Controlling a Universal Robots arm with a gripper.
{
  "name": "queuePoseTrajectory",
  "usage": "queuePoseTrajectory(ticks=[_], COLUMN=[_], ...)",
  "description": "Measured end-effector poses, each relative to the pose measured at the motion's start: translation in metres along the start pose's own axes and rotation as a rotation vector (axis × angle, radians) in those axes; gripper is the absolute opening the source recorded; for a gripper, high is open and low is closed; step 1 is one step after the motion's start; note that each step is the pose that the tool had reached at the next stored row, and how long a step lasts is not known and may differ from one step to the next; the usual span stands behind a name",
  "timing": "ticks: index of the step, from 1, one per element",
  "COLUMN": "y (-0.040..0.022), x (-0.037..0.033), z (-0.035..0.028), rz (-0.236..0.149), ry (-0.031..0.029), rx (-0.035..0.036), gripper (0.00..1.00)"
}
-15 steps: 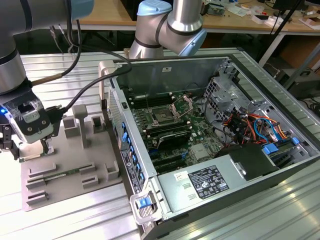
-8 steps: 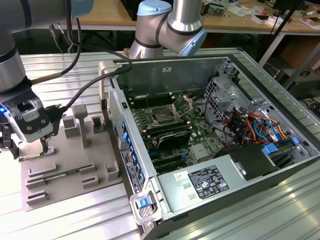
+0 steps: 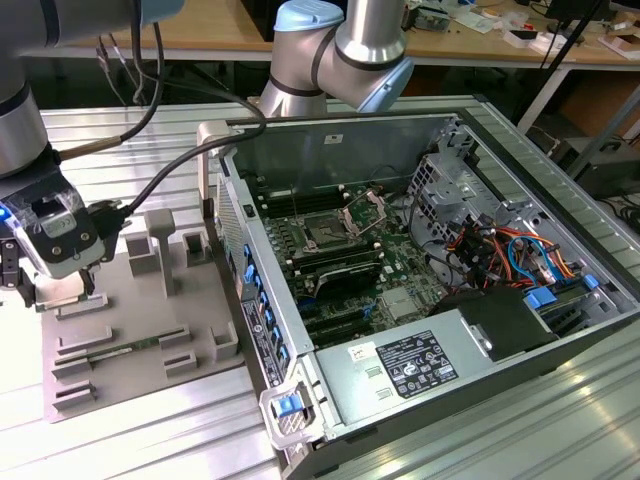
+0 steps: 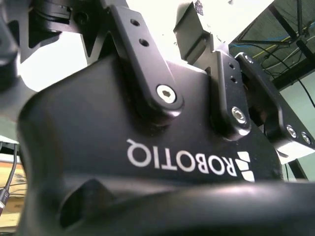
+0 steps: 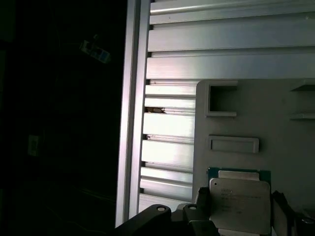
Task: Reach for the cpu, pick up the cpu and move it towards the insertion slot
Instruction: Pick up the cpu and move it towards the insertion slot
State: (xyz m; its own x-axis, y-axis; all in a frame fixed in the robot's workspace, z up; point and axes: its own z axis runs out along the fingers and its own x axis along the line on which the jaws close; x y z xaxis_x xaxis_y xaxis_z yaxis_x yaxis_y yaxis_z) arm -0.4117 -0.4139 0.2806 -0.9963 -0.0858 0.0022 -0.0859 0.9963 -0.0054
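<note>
Gripper (image 3: 52,293) low over grey tray (image 3: 140,320), jaws half open, one finger (image 5: 202,196) on each side of the cpu (image 5: 239,205); the pads are closed on it. The cpu is held above the tray, well apart from the insertion slot (image 3: 326,233) inside the open case (image 3: 480,330). Risk: uneven closing could tilt or skid the chip, since its thin edges give little hold. Ribbed aluminium table (image 3: 150,140); cluttered wooden benches (image 3: 200,30) behind
</note>
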Motion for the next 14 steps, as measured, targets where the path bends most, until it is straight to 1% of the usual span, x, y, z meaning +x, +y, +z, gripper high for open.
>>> queuePoseTrajectory(ticks=[10, 14], y=[0.0, 0.0], x=[0.0, 0.0], z=[-0.0042, -0.0043], rz=[0.0, 0.0], ry=[0.0001, 0.0001], rx=[-0.0012, -0.0012], gripper=[0.55, 0.55])
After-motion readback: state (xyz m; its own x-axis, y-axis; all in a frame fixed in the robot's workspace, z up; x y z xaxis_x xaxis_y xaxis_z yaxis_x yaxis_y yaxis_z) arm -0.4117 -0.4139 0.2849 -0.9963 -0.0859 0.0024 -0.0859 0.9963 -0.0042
